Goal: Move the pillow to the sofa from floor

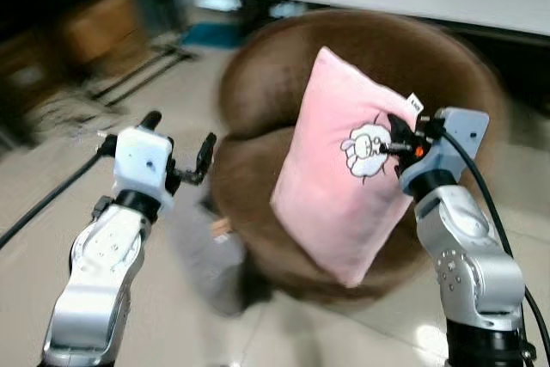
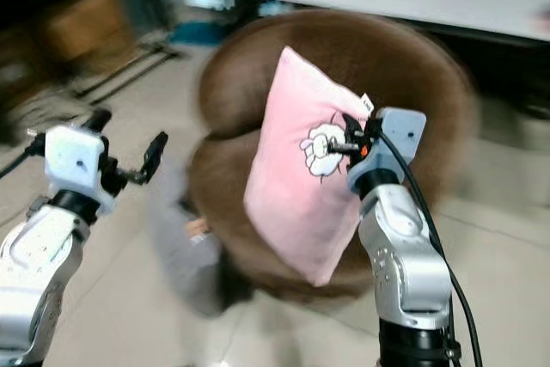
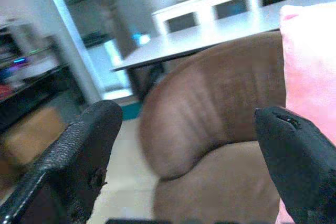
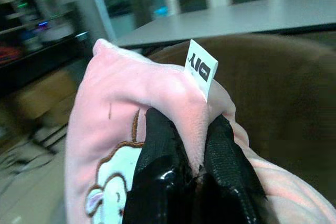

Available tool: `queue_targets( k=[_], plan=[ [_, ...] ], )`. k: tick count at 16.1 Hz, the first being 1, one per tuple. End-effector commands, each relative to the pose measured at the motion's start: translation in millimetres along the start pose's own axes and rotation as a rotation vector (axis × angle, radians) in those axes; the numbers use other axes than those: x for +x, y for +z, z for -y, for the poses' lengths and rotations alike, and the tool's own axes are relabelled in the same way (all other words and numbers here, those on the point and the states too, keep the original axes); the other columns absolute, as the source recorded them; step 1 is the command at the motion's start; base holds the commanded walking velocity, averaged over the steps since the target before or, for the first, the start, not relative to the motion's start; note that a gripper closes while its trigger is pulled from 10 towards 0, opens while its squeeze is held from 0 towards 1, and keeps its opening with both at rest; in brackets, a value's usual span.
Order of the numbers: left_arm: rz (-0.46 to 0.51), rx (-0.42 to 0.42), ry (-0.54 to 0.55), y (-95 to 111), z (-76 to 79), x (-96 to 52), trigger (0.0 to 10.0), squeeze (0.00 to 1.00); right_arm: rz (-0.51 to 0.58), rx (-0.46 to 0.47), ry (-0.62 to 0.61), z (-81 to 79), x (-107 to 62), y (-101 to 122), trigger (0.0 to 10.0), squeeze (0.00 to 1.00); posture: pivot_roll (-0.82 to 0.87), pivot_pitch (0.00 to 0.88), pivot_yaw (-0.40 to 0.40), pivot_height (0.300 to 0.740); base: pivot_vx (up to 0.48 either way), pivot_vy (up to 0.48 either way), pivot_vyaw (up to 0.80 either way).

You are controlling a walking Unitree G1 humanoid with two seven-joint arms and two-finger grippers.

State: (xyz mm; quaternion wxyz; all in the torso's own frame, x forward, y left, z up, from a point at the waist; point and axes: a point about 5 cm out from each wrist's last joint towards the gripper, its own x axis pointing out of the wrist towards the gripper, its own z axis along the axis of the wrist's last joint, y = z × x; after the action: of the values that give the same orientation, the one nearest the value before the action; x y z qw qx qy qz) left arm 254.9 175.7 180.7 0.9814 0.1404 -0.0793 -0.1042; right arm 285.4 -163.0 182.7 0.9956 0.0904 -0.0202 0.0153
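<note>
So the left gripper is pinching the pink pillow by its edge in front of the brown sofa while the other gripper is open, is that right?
Not quite: the right gripper is pinching the pink pillow, as the right wrist view shows, with its fingers closed on the edge by the tag. The left gripper is the open one. The pillow does hang in front of the brown sofa.

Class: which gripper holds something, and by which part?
The right gripper pinches the pink pillow by its edge beside the white tag; the left gripper holds nothing.
</note>
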Motion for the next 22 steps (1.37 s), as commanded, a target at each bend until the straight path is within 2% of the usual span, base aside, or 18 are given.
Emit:
queue_targets(
  k=[1,7,13,22],
  plan=[
    [-0.03,0.025,-0.001,-6,-3.9,-4.3,10.0,0.0,0.039,0.02,0.026,-5.8,-1.0,7,10.0,0.0,-0.03,0.064,0.061,0.74,0.3,0.0,0.0],
    [-0.063,0.045,-0.006,-21,-8.7,-16.2,10.0,0.0,-0.009,0.022,0.021,-3.0,-6.2,-7,10.0,0.0,-0.03,0.07,0.065,0.74,0.299,0.0,-0.09],
    [-0.04,0.048,-0.023,-18,-7.9,-13.0,10.0,0.0,0.007,0.023,-0.001,1.4,-7.4,-6,10.0,0.0,-0.02,0.071,0.074,0.74,0.299,0.0,-0.79],
    [-0.03,0.05,-0.029,-15,-7.1,-11.2,10.0,0.0,0.023,0.008,0.061,-4.9,-3.2,0,10.0,0.0,-0.02,0.075,0.064,0.74,0.3,0.0,0.0]
  ],
)
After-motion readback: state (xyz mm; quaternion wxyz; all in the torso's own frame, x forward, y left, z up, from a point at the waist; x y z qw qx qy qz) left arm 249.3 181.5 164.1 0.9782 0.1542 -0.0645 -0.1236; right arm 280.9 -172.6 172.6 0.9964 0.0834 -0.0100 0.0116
